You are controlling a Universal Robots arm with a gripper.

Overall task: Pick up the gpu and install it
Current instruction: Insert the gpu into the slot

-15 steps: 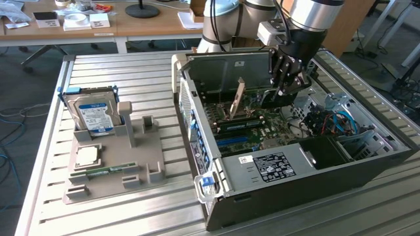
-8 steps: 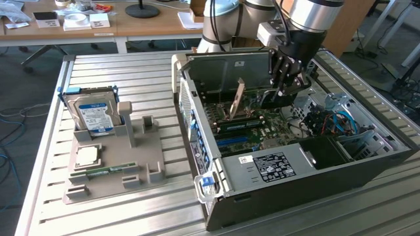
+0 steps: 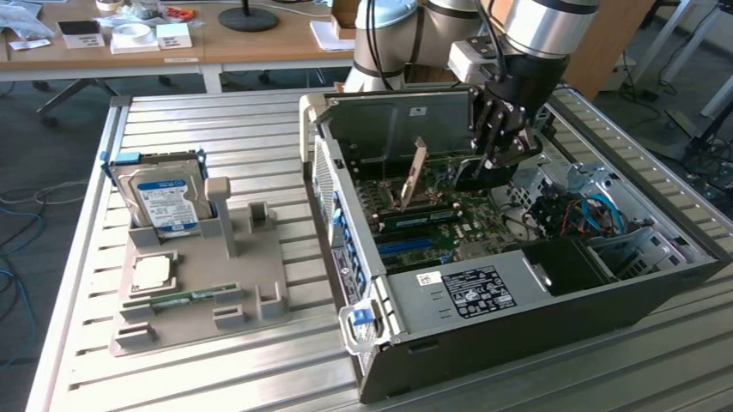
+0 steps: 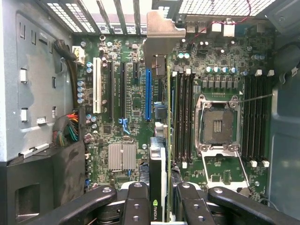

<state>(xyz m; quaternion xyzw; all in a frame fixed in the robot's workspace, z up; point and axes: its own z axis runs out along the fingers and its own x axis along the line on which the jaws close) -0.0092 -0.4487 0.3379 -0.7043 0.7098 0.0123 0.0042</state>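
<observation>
Gripper (image 4: 161, 194) partly closed, clamping gpu (image 4: 158, 159) on edge above motherboard (image 4: 220, 70) inside case (image 3: 550, 318); bracket end faces rear vents (image 4: 117, 11), card parallel to blue slot (image 4: 148, 93), just beside it, presumably oriented for straight insertion

I'm holding the gpu (image 3: 468, 178) on edge, clamped in my gripper (image 3: 504, 159) along its upper edge. It's hanging inside the open case (image 3: 516, 300), over the motherboard (image 3: 427, 225), at about two o'clock from the exterior view's centre. It's showing as a thin, dark, flat card. Its pale metal bracket (image 3: 413, 172) is standing at the card's nine o'clock end there, leaning slightly. In the wrist view the gpu (image 4: 158, 159) is showing edge-on, green board edge beside dark face, logo near my grip. Seated or not, I'm not managing to tell.
</observation>
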